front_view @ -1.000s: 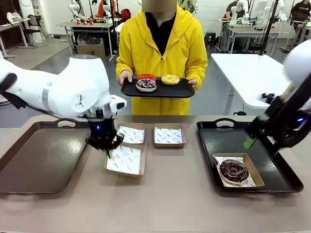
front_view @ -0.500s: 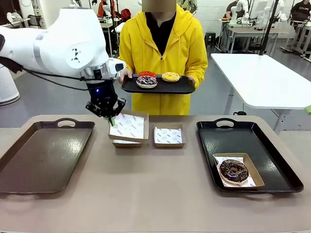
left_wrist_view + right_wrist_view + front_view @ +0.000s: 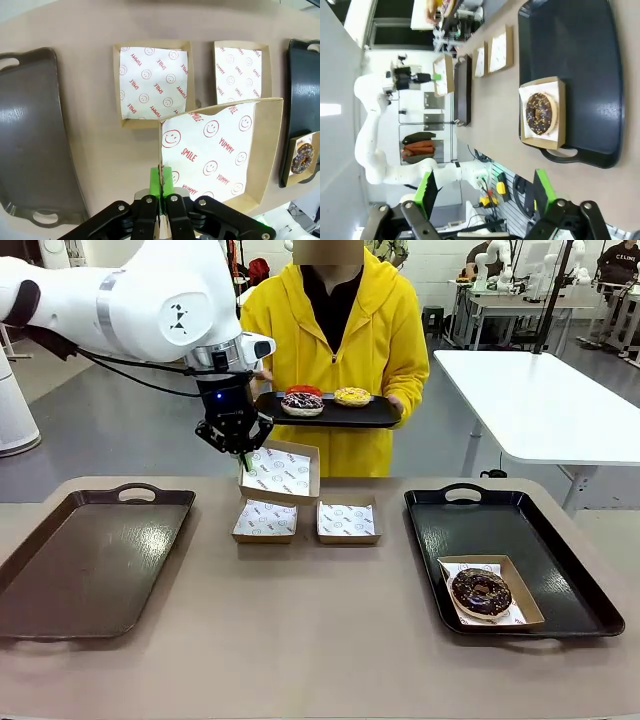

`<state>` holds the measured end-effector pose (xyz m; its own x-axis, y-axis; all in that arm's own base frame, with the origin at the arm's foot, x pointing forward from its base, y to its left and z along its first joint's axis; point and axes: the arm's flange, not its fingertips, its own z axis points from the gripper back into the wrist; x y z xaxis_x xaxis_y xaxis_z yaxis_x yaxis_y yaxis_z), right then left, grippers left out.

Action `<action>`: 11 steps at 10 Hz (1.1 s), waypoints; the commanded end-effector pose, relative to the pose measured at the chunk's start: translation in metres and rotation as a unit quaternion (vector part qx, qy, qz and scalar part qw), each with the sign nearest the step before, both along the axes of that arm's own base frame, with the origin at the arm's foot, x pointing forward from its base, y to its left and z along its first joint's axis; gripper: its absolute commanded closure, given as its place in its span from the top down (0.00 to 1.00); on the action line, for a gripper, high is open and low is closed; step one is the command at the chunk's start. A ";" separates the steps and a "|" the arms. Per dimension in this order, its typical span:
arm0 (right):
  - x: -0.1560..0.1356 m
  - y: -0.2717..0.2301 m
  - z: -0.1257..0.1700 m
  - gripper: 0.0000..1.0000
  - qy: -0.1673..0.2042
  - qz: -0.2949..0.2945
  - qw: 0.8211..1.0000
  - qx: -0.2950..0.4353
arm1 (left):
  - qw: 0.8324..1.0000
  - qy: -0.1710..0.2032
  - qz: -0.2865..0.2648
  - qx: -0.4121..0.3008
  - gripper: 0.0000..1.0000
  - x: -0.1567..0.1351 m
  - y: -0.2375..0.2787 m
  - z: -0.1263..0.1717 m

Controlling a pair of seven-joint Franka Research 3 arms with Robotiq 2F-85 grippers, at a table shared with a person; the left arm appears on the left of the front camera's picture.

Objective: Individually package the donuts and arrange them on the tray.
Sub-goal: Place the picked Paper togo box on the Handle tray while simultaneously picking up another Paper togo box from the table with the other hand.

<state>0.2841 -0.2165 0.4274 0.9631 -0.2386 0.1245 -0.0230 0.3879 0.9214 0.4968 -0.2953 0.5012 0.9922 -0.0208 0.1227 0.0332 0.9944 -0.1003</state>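
One chocolate donut (image 3: pixel 481 591) sits in a paper-lined box (image 3: pixel 524 606) on my black tray (image 3: pixel 450 525); three more donuts (image 3: pixel 302 404) lie on the person's tray (image 3: pixel 330 418). My left gripper (image 3: pixel 241 454) is clenched on the edge of an empty box (image 3: pixel 285 472) held off the tan table (image 3: pixel 320 660). My right gripper (image 3: pixel 485 186) is released, jaws wide. Two empty boxes (image 3: pixel 347 520) rest beside a brown tray (image 3: pixel 70 570); the grey floor (image 3: pixel 130 430) lies beyond.

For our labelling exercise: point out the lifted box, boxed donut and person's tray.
lifted box (image 3: pixel 283 472), front view, paper lining.
boxed donut (image 3: pixel 466 592), front view, iced ring.
person's tray (image 3: pixel 330 421), front view, front rim.
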 end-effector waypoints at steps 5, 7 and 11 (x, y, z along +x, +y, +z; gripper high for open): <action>-0.005 -0.011 -0.031 1.00 -0.047 0.003 0.998 0.033 | 0.999 0.012 0.018 0.033 0.00 0.027 -0.022 -0.001; -0.009 -0.013 -0.034 1.00 -0.013 -0.007 0.999 0.031 | 1.000 0.011 0.001 0.010 0.00 0.021 -0.017 -0.004; -0.009 -0.013 -0.034 1.00 -0.013 -0.007 0.999 0.031 | 1.000 0.011 0.001 0.010 0.00 0.021 -0.017 -0.004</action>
<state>0.2745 -0.2293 0.3935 0.9562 -0.2553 0.1434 -0.0490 0.3433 0.9379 0.5198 -0.3134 0.4952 0.9954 -0.0236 0.0928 0.0298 0.9974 -0.0658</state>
